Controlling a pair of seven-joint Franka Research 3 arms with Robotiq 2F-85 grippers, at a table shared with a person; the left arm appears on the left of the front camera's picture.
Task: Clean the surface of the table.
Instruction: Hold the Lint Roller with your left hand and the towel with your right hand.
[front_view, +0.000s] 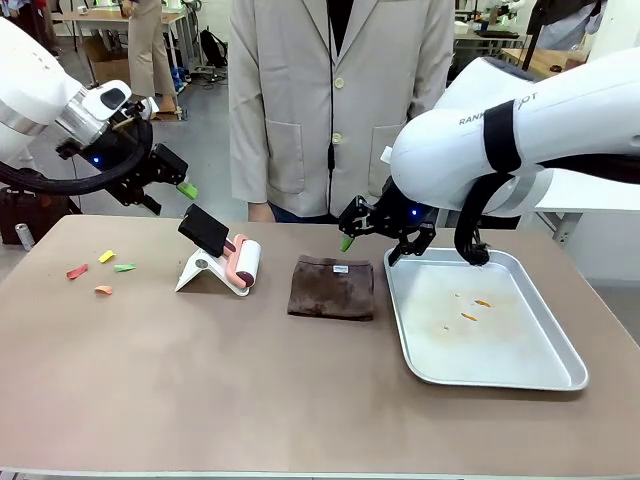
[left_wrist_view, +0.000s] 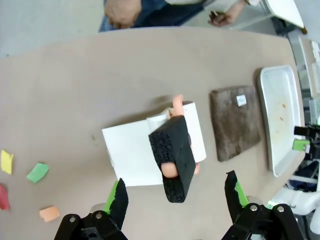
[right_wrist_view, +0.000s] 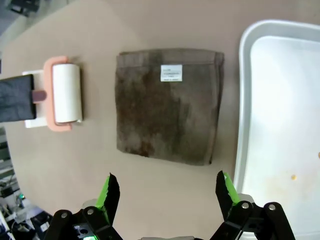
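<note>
The brownish table (front_view: 200, 390) carries a lint roller (front_view: 243, 264) with a black foam handle (left_wrist_view: 174, 155), resting on a white stand (left_wrist_view: 131, 159). A folded brown cloth (front_view: 332, 287) lies at mid-table. Several coloured paper scraps (front_view: 104, 268) are scattered at the left. My left gripper (front_view: 170, 195) hangs open above the table's far left, over the roller's handle in the left wrist view, with its jaws (left_wrist_view: 176, 197) wide apart. My right gripper (front_view: 372, 240) is open too, hovering over the cloth (right_wrist_view: 169, 105) next to the tray, holding nothing (right_wrist_view: 167, 192).
A shallow silver tray (front_view: 560, 372) at the right holds a few orange crumbs (front_view: 470, 316). A person in a beige jacket (front_view: 340, 100) stands at the far edge, with hands (left_wrist_view: 122, 12) near the table. The near half of the table is bare except for the tray.
</note>
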